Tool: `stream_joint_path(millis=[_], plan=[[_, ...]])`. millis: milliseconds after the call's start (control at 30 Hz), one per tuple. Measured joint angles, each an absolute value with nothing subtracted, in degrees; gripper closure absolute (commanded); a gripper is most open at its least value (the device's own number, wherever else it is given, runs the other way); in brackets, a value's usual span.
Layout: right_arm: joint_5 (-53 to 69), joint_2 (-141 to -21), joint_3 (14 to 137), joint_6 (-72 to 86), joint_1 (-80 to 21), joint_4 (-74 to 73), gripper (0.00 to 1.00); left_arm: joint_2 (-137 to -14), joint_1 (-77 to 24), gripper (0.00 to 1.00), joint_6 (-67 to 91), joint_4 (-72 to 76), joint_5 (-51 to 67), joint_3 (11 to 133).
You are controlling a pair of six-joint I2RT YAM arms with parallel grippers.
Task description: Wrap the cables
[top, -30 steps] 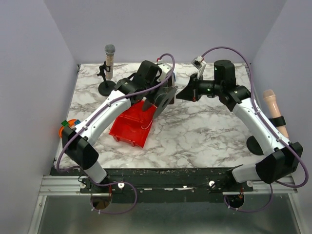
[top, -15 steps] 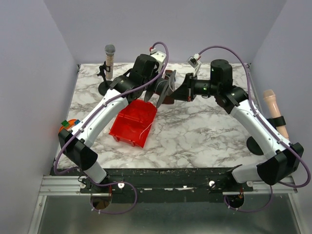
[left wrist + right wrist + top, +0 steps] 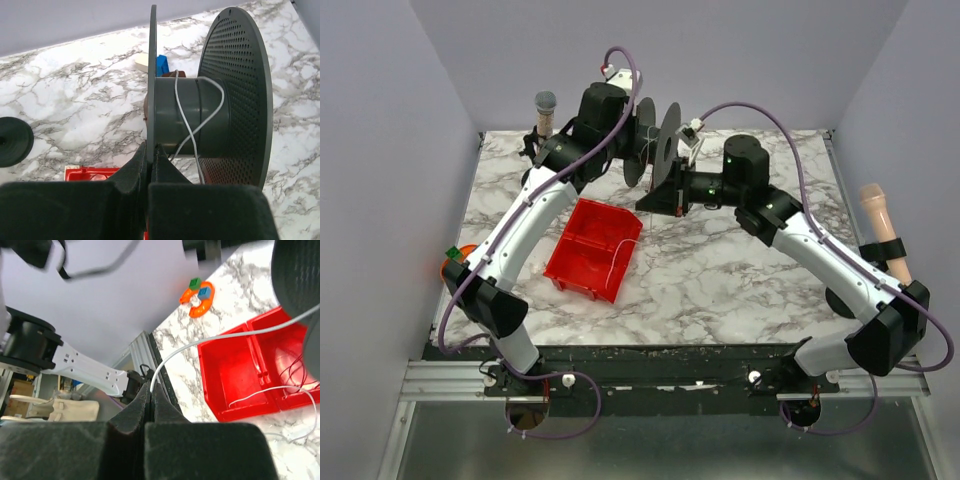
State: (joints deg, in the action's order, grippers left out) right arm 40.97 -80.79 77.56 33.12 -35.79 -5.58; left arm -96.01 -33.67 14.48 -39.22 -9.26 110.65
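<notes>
The spool [image 3: 668,140] is held above the back middle of the table [image 3: 740,270], one flange's edge nipped between the left gripper's [image 3: 150,152] fingers. The right gripper [image 3: 151,389] is just before and below it, pinching the cable [image 3: 175,356] that leads off the hub. More cable lies in the bin [image 3: 592,248], which sits on the table left of centre and before the spool; a mic [image 3: 544,115] stands at the back left corner, a second mic [image 3: 882,225] at the right edge, and a ring toy [image 3: 460,262] at the left edge.
</notes>
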Motion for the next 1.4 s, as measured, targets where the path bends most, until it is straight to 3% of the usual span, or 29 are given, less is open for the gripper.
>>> stream_joint_path(millis=[367, 633, 833, 1133, 1400], plan=[[35.4, -81.7, 67.4, 29.4, -37.1, -1.3, 0.81, -95.4, -30.5, 1.00, 17.7, -41.5, -4.4, 114.8], [32.3, -81.3, 61.2, 26.0, -37.1, 6.9, 0.50, -92.3, -30.3, 1.00, 19.4, -44.1, 0.1, 114.0], [30.8, -78.5, 51.4, 22.8, -37.1, 12.4, 0.38, -91.0, -29.6, 1.00, 19.8, -45.5, 1.9, 114.0], [30.8, -74.2, 40.0, 17.8, -37.1, 21.7, 0.33, -90.5, -28.9, 1.00, 19.9, -46.2, 3.3, 113.0], [27.6, -74.9, 37.0, 13.8, -37.1, 24.8, 0.33, -90.5, -28.3, 1.00, 20.2, -46.4, 4.4, 113.0]])
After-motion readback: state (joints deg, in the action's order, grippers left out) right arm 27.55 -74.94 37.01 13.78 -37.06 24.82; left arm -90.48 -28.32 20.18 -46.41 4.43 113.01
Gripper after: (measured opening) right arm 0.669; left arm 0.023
